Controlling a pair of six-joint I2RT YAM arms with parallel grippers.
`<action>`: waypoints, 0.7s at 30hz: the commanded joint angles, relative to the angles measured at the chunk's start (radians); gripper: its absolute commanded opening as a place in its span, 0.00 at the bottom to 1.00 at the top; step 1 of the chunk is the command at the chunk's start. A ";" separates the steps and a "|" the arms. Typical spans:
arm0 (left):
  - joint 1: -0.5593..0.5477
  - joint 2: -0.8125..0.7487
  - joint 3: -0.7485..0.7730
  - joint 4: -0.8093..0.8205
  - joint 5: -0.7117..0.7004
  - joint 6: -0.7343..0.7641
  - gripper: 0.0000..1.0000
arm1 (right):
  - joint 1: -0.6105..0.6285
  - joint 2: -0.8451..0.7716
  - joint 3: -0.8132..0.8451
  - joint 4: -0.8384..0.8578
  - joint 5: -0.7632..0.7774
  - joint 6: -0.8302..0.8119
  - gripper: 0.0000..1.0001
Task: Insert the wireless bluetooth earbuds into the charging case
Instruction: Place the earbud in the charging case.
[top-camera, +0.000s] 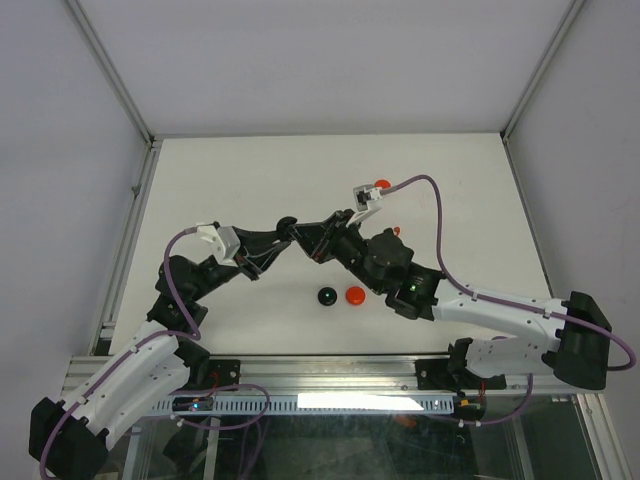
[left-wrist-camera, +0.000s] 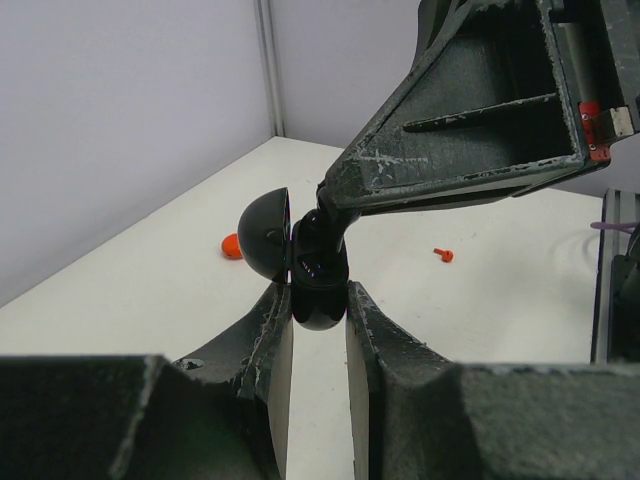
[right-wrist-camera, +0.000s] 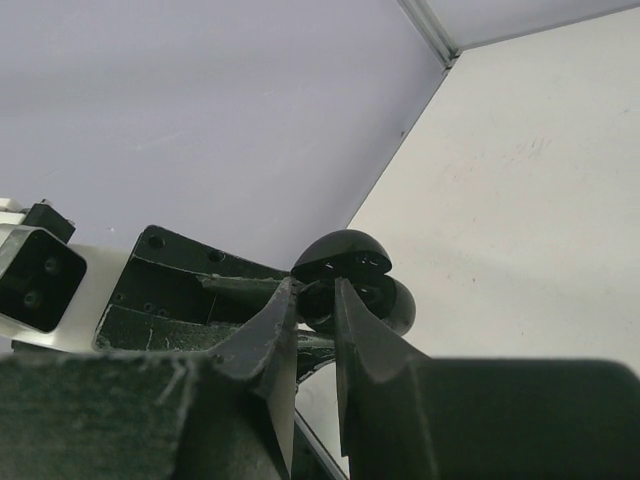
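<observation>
Left gripper clamps a glossy black round case, domed lid open; right gripper, pinched closed, meets its mouth; contents hidden.

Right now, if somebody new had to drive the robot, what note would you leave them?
Left gripper: jaws shut on the open black charging case, off the table.
Right gripper: jaws shut at the case's mouth; seems to pinch a black earbud, hard to tell.
On the table: one red earbud, two red discs, a black disc.
Done: no earbud clearly seated. Left: seat them all.
</observation>
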 joint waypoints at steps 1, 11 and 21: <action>0.015 -0.025 0.022 0.071 -0.048 0.024 0.00 | 0.026 0.030 0.060 -0.081 0.051 0.036 0.05; 0.015 -0.036 0.015 0.072 -0.110 -0.007 0.00 | 0.061 0.033 0.044 -0.076 0.152 0.081 0.08; 0.014 -0.024 0.020 0.070 -0.108 -0.015 0.00 | 0.066 0.047 0.059 -0.069 0.122 0.071 0.27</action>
